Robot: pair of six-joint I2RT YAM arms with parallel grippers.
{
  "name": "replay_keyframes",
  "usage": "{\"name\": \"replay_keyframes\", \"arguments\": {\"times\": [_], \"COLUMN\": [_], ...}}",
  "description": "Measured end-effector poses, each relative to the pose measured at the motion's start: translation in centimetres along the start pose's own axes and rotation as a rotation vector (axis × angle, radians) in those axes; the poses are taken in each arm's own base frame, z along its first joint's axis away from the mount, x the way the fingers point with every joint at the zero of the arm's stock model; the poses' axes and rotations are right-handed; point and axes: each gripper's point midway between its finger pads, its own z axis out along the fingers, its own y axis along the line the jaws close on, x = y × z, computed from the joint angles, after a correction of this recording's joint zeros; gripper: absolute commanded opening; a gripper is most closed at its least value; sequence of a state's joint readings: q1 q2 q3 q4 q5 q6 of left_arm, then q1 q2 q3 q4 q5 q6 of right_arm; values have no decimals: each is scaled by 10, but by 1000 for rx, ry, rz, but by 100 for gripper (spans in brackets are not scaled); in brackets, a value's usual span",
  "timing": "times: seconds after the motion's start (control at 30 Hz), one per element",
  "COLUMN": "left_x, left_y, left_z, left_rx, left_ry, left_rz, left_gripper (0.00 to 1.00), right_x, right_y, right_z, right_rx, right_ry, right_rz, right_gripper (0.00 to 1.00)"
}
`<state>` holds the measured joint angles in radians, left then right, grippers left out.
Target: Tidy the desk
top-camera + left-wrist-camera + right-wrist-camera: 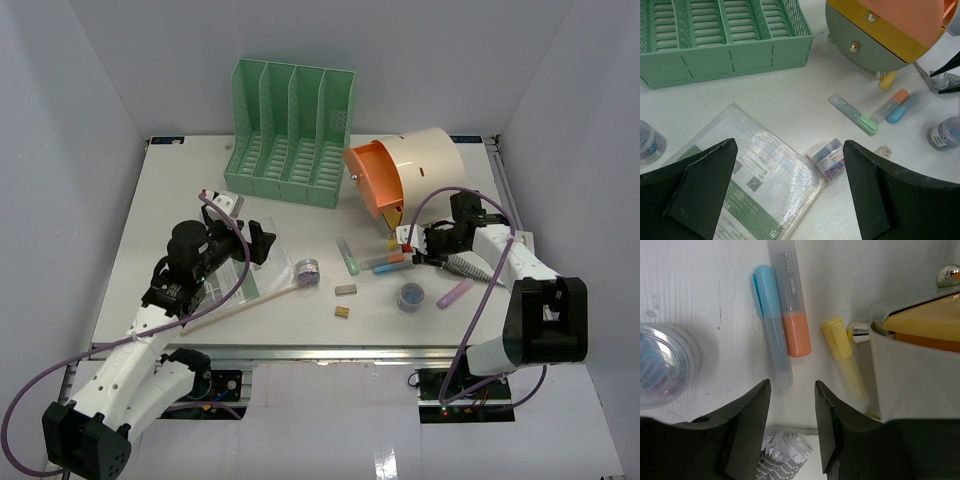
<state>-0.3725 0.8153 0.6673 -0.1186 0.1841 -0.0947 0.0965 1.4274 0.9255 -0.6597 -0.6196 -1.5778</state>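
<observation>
Table (440, 330) is the white top boxed in by white walls, with a metal rail along its near edge. It lies under both my arms, with things scattered over its middle and back.

My left hand (790, 146) hangs above the left-centre of it, fingers spread wide and nothing between them. Below it lies a clear mesh pouch (770, 190) with green-printed paper inside. Just beside the pouch's right corner sits a small jar of coloured clips (829, 159). The pouch's beige edge (245, 303) slants along its near side.

At the back stands a green file rack (290, 135). To its right is a cream round drawer box (430, 165), its orange drawer sticking out.

My right hand (792, 387) is low over the table just in front of that box, fingers partly apart and gripping nothing. Just beyond my fingertips a blue marker (771, 325) and an orange-capped marker (792, 305) lie side by side, touching. A yellow marker (845, 360) lies near them, by the foot of the box. A second jar (662, 365) of clips sits off to one side.

A green-capped marker (855, 115) lies apart from those three, towards my left. A pink marker (455, 293) lies near the right front. Two small blocks (346, 290) sit between the jars; I cannot tell what they are.
</observation>
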Motion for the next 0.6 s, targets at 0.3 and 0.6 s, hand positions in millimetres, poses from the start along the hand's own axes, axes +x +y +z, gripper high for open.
{"name": "replay_keyframes", "arguments": {"times": [0.3,0.6], "left_x": [-6,-2], "left_y": [3,3], "left_z": [-5,-4], "left_rx": [-18,-18], "left_ry": [-24,-8], "left_rz": [22,22], "left_gripper": [98,98], "right_x": [17,31], "right_y": [4,18], "right_z": [21,47], "right_rx": [-40,-90], "right_ry": [52,101], "right_rz": [-12,-24], "right_gripper": [46,43]}}
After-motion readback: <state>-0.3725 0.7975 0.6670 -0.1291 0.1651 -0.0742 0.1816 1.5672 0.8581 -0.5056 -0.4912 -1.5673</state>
